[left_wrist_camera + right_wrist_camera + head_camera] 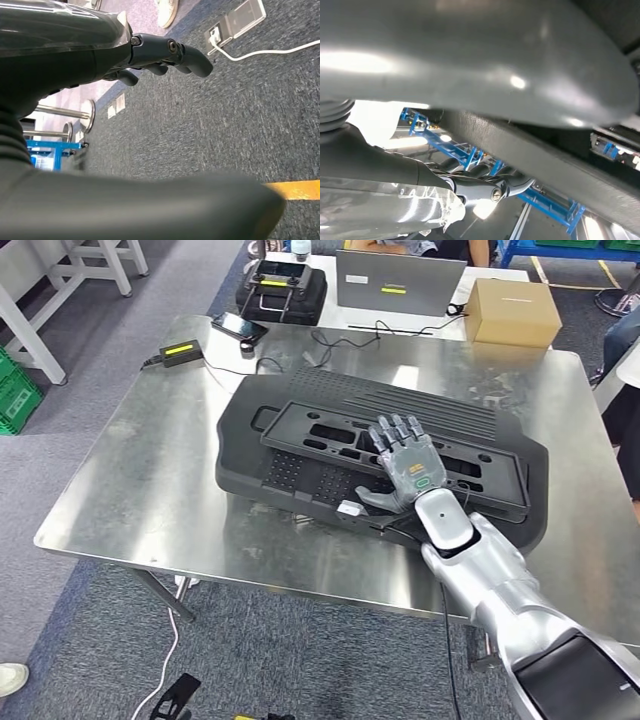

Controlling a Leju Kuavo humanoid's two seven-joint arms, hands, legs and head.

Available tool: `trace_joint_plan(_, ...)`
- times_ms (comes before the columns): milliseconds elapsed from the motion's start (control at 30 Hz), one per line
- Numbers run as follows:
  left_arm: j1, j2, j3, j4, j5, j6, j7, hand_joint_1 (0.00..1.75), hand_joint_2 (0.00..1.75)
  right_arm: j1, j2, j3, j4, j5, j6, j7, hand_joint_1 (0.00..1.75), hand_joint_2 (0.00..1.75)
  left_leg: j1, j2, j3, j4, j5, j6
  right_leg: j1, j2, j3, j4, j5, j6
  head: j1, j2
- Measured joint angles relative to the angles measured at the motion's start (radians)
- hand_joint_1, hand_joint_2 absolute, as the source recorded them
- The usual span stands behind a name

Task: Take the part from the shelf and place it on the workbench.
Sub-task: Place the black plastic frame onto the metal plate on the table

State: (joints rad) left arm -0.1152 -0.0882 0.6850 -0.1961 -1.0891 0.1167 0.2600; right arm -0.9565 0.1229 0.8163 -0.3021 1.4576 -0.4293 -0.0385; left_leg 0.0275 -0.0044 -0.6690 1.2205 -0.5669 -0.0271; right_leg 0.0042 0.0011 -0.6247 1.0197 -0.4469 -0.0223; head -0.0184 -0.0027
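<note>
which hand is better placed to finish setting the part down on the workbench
Right. The right hand already lies on the black part, which sits on the steel workbench. The left hand hangs over carpet floor, holding nothing.

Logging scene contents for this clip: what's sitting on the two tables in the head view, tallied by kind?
Large black plastic parts: 2, stacked
Black cases: 1
Laptops: 1
Cardboard boxes: 1
Phones: 1
Small black devices with yellow labels: 1
Total: 7
</note>
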Motion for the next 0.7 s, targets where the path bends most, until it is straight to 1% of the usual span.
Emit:
trace_joint_plan(33,-0.001,0.0,0.001,0.0,0.0,0.0,0.0,0.0,0.0,-0.001,0.0,-0.001,0.0,0.0,0.0,0.0,0.0,0.0,0.001,0.0,0.034,-0.065,0.024,0.0,-0.001,0.0,-0.004,0.006,-0.001,0.003,0.0,0.0)
trace_joint_plan(67,-0.002,0.001,0.001,0.0,0.0,0.0,0.0,0.0,0.0,-0.002,0.0,-0.001,0.0,0.0,0.001,0.0,0.0,0.0,0.001,-0.001,0.06,-0.119,0.045,0.001,0.001,0.001,-0.01,0.015,-0.002,0.006,0.0,0.0)
trace_joint_plan(100,-0.003,0.001,0.001,0.0,0.0,0.0,-0.001,0.0,0.0,-0.004,0.0,-0.001,0.0,0.0,0.001,0.0,0.0,0.0,0.0,-0.001,0.076,-0.155,0.056,0.003,0.002,0.002,-0.016,0.022,-0.002,0.011,0.001,0.0)
trace_joint_plan(133,-0.002,0.001,0.001,0.0,0.0,-0.001,-0.001,0.0,0.0,-0.005,0.0,-0.002,0.0,0.0,0.001,0.0,0.0,0.0,-0.002,-0.002,0.077,-0.163,0.057,0.008,0.004,0.003,-0.021,0.026,0.001,0.015,0.001,0.0)
trace_joint_plan(200,0.001,0.001,0.001,0.0,0.0,-0.002,-0.002,0.0,0.0,-0.004,0.0,-0.002,0.0,0.0,0.002,0.001,0.0,0.0,-0.005,-0.002,0.071,-0.163,0.068,0.02,0.003,0.004,-0.027,0.026,0.008,0.024,0.001,0.0)
trace_joint_plan(233,0.001,0.002,0.002,0.0,0.0,-0.002,-0.001,0.0,0.0,-0.004,-0.001,-0.002,0.0,0.0,0.003,0.001,0.0,0.0,-0.004,-0.002,0.067,-0.164,0.074,0.029,0.001,0.004,-0.03,0.031,0.0,0.03,0.001,0.0)
trace_joint_plan(267,0.001,0.002,0.002,0.0,0.0,-0.003,-0.001,0.0,0.0,-0.004,-0.002,-0.002,0.0,-0.001,0.004,0.001,0.0,0.0,-0.003,0.0,0.062,-0.166,0.081,0.037,-0.001,0.004,-0.036,0.048,-0.021,0.036,0.002,0.0)
trace_joint_plan(300,0.0,0.002,0.002,0.0,0.0,-0.004,-0.001,0.0,0.0,-0.004,-0.003,-0.002,0.001,-0.001,0.005,0.002,0.0,0.0,-0.001,0.001,0.055,-0.167,0.087,0.044,-0.003,0.004,-0.046,0.083,-0.056,0.041,0.003,0.0)
trace_joint_plan(333,-0.001,0.003,0.002,0.0,0.0,-0.004,-0.001,0.0,0.0,-0.005,-0.004,-0.003,0.001,-0.001,0.006,0.002,0.0,0.0,-0.001,0.001,0.047,-0.167,0.094,0.048,-0.005,0.003,-0.061,0.137,-0.101,0.047,0.004,0.0)
trace_joint_plan(367,-0.001,0.003,0.002,0.0,0.0,-0.005,-0.001,0.0,0.0,-0.004,-0.004,-0.003,0.001,-0.001,0.006,0.002,0.0,0.0,-0.002,0.002,0.039,-0.167,0.1,0.05,-0.007,0.003,-0.077,0.201,-0.144,0.05,0.005,0.0)
trace_joint_plan(400,0.0,0.003,0.002,0.0,0.0,-0.006,-0.001,0.0,0.0,-0.003,-0.004,-0.003,0.001,-0.002,0.007,0.002,0.0,0.0,-0.003,0.003,0.031,-0.166,0.106,0.051,-0.008,0.003,-0.087,0.258,-0.175,0.052,0.005,0.0)
trace_joint_plan(433,0.001,0.003,0.003,0.0,0.0,-0.006,-0.001,0.0,0.0,-0.002,-0.004,-0.003,0.001,-0.002,0.007,0.002,0.0,0.0,-0.004,0.004,0.023,-0.166,0.112,0.051,-0.008,0.003,-0.084,0.289,-0.188,0.052,0.005,0.0)
trace_joint_plan(467,0.001,0.003,0.003,0.0,0.0,-0.006,-0.001,0.0,0.0,-0.002,-0.004,-0.003,0.001,-0.002,0.007,0.002,0.0,0.0,-0.006,0.004,0.015,-0.166,0.119,0.051,-0.007,0.003,-0.065,0.283,-0.182,0.05,0.005,0.0)
trace_joint_plan(500,0.001,0.003,0.003,0.0,0.0,-0.007,-0.001,0.0,0.0,-0.003,-0.004,-0.003,0.001,-0.002,0.007,0.003,0.0,0.0,-0.008,0.004,0.008,-0.166,0.125,0.051,-0.006,0.003,-0.028,0.24,-0.161,0.044,0.005,0.0)
trace_joint_plan(533,0.002,0.003,0.003,0.0,0.0,-0.007,-0.001,0.0,0.0,-0.004,-0.004,-0.003,0.0,-0.002,0.007,0.003,0.0,0.0,-0.01,0.003,0.003,-0.166,0.131,0.051,-0.002,0.004,0.022,0.17,-0.136,0.034,0.005,0.0)
trace_joint_plan(567,0.002,0.002,0.003,0.0,0.0,-0.008,-0.001,0.0,0.0,-0.007,-0.004,-0.004,0.0,-0.002,0.007,0.003,0.0,0.0,-0.011,0.003,-0.001,-0.166,0.137,0.048,0.003,0.004,0.07,0.094,-0.12,0.021,0.004,0.0)
trace_joint_plan(600,0.003,0.001,0.003,0.0,0.0,-0.009,-0.001,0.0,0.0,-0.01,-0.003,-0.005,-0.001,-0.002,0.007,0.004,0.0,0.0,-0.011,0.003,-0.004,-0.168,0.144,0.044,0.008,0.004,0.107,0.033,-0.11,0.013,0.004,0.0)
trace_joint_plan(633,0.003,0.0,0.004,0.0,0.0,-0.011,-0.001,0.0,0.0,-0.013,-0.003,-0.005,-0.001,-0.001,0.006,0.004,0.0,0.0,-0.008,0.004,-0.006,-0.17,0.151,0.038,0.013,0.005,0.128,-0.006,-0.106,0.007,0.004,0.0)
trace_joint_plan(667,0.003,-0.001,0.004,0.0,0.0,-0.012,-0.001,0.0,0.0,-0.014,-0.003,-0.006,-0.002,-0.001,0.006,0.005,0.0,0.0,-0.005,0.004,-0.008,-0.174,0.159,0.031,0.018,0.005,0.133,-0.022,-0.105,0.004,0.004,0.0)
trace_joint_plan(700,0.005,-0.001,0.005,0.0,0.0,-0.013,-0.002,0.0,0.0,-0.014,-0.003,-0.006,-0.002,-0.001,0.006,0.005,0.0,0.0,-0.003,0.003,-0.008,-0.181,0.169,0.024,0.021,0.005,0.13,-0.028,-0.094,0.003,0.005,0.0)
